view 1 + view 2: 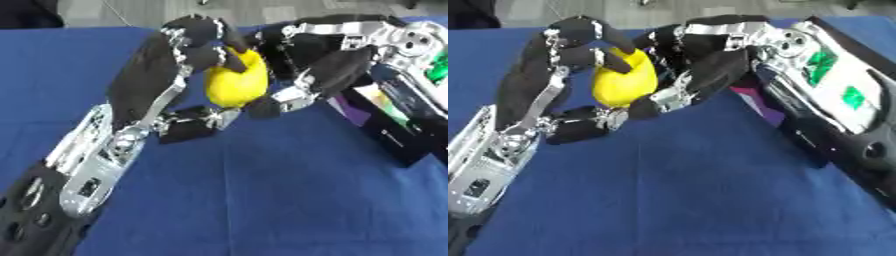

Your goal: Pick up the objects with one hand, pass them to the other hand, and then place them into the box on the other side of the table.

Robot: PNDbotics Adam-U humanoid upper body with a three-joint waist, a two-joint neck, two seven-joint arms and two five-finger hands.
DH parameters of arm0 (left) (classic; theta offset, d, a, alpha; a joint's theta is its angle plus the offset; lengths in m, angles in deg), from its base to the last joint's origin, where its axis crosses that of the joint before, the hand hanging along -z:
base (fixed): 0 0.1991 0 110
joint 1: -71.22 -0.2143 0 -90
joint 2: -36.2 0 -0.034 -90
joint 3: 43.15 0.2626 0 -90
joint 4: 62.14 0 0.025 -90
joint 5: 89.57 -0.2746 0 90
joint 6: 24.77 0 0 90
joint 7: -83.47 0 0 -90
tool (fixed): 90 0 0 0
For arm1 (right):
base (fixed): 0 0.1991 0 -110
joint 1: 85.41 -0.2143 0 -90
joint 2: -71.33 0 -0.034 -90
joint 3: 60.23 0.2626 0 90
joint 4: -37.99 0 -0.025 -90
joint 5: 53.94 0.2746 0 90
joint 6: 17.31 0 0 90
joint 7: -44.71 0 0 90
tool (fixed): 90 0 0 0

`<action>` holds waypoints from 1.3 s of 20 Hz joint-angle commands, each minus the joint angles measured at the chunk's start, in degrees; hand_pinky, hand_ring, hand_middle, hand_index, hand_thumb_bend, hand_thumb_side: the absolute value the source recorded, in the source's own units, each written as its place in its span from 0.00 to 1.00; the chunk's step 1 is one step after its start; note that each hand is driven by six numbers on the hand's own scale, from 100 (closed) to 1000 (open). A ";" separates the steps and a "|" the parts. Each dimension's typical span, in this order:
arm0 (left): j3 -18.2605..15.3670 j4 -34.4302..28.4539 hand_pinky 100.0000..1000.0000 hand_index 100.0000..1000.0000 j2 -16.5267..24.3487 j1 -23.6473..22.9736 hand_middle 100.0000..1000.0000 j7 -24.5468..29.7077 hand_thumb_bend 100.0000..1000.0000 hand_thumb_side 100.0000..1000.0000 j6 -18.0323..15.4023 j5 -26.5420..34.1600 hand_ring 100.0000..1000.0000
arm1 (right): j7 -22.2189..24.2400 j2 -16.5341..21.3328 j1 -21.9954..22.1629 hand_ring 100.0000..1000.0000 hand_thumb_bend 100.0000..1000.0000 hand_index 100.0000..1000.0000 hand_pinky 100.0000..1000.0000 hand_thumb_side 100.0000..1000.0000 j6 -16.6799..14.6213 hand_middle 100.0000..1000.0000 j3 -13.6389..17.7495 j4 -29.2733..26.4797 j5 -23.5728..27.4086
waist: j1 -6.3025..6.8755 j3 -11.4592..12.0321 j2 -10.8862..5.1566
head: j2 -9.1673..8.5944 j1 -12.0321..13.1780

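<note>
Handover mid-air: left hand point(188, 47) curls around the lemon point(236, 80), right hand point(702, 65) cupping it too above the tabletop point(262, 200), ready to transfer.

lemons: 1 point(236, 80) | robot hands: 2, left point(179, 60) and right point(315, 75) | boxes: 1 point(394, 120) | blue tables: 1 point(262, 200)

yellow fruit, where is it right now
The yellow fruit is above the blue table, upper middle of the left eye view, held between the left hand and the right hand, with the box to its right.
</note>
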 commanded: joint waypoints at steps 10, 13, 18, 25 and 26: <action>0.13 1.29 0.66 0.51 -0.59 0.90 0.54 -0.35 0.12 0.00 -0.79 -2.32 0.58 | 0.33 0.74 -0.81 0.77 0.55 0.81 0.79 0.14 -0.22 0.54 0.50 -0.90 2.80 | -0.71 -0.35 -1.19 | 0.21 -0.16; 0.02 1.55 0.66 0.51 -0.88 0.91 0.54 -0.90 0.12 0.00 -0.86 -2.51 0.58 | 0.44 0.78 -0.67 0.76 0.55 0.78 0.79 0.09 -0.07 0.51 0.54 -0.90 2.53 | -0.69 -0.34 -1.15 | 0.11 -0.30; 0.02 1.59 0.66 0.51 -1.72 1.06 0.55 -1.63 0.12 0.00 -1.03 -2.94 0.58 | 0.98 0.63 -0.42 0.71 0.46 0.69 0.77 0.00 0.21 0.40 0.38 -0.90 2.05 | -0.70 -0.32 -1.07 | 0.07 -0.53; 0.15 2.27 0.66 0.52 -2.69 0.89 0.55 -2.04 0.12 0.00 -1.21 -3.94 0.58 | -0.70 0.31 -0.47 0.64 0.34 0.58 0.76 0.00 0.64 0.30 0.42 -0.90 3.25 | -0.72 -0.35 -1.07 | -0.15 -0.83; 0.20 2.36 0.66 0.52 -2.73 0.87 0.55 -2.04 0.12 0.00 -1.27 -4.09 0.58 | -0.93 0.29 -0.42 0.63 0.35 0.55 0.75 0.00 0.76 0.28 0.40 -0.90 3.39 | -0.74 -0.38 -1.06 | -0.32 -0.84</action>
